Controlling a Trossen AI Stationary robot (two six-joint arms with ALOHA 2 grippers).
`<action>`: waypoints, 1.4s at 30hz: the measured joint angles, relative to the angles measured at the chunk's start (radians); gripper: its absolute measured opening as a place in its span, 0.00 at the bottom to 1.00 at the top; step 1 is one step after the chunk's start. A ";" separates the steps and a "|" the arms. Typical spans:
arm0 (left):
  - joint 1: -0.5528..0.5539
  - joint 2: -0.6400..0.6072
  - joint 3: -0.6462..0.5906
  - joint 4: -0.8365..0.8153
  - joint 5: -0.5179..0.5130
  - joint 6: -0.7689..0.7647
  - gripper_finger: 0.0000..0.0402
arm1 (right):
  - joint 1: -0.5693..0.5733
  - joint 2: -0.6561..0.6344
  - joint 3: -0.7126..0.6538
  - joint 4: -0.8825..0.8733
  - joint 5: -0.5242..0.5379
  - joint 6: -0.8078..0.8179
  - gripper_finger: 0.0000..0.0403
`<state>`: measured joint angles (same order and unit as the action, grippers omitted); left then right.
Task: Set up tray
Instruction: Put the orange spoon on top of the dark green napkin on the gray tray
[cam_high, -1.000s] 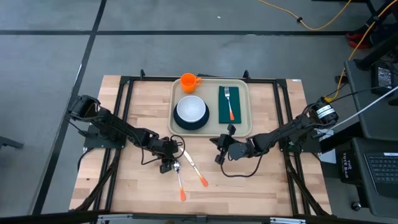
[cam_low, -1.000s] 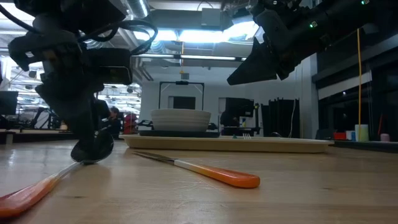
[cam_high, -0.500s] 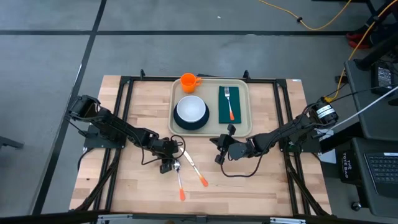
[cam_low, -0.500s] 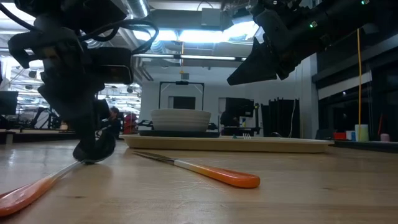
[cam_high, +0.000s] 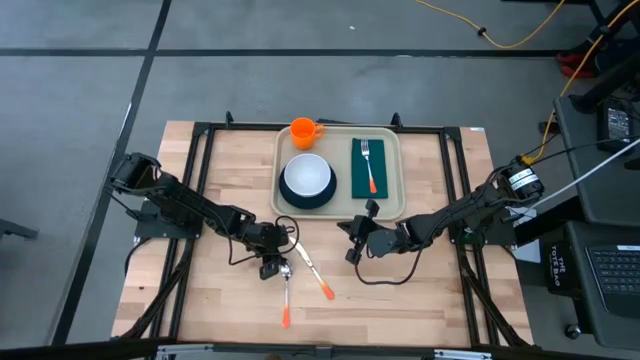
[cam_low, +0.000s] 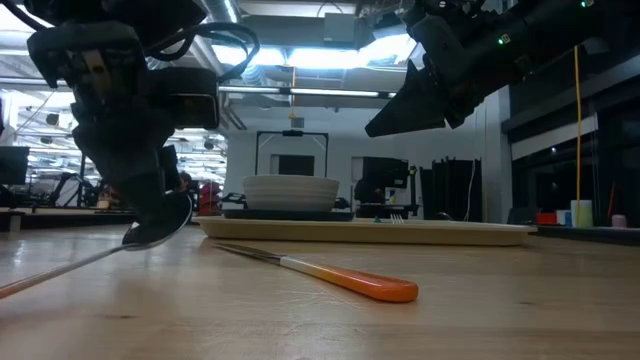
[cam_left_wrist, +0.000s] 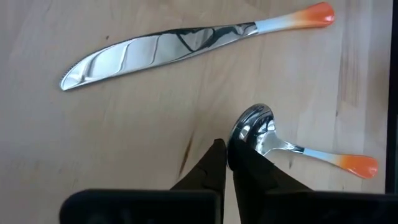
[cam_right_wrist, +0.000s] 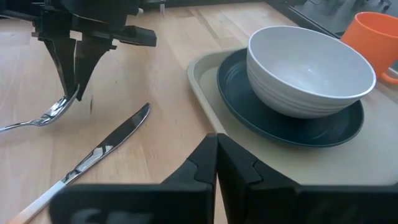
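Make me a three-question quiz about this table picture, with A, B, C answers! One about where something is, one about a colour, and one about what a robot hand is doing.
1. Where does the fork lie?
A. on the green napkin
B. in the bowl
C. on the bare table

2. What colour is the cup?
A. blue
B. orange
C. white

3. What is the left gripper doing?
A. hanging open
B. holding the knife
C. shut on the spoon

Answers:
1 A, the fork rests on the napkin in the tray.
2 B, the cup by the bowl is orange.
3 C, its fingers pinch the spoon's bowl end, while the knife lies free.
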<state>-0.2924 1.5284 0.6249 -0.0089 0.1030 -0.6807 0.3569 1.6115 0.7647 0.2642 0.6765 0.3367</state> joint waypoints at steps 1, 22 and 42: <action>0.000 -0.001 0.000 0.001 -0.001 0.001 0.01 | 0.000 0.000 0.000 0.000 0.000 0.000 0.04; 0.168 -0.301 -0.002 -0.097 -0.040 0.184 0.00 | 0.000 0.000 0.000 -0.002 0.000 -0.001 0.04; 0.317 -0.450 -0.002 -0.081 -0.153 0.308 0.00 | 0.000 0.000 0.000 0.003 0.002 -0.005 0.04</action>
<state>0.0242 1.0782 0.6231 -0.0896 -0.0501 -0.3727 0.3565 1.6115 0.7647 0.2668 0.6785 0.3320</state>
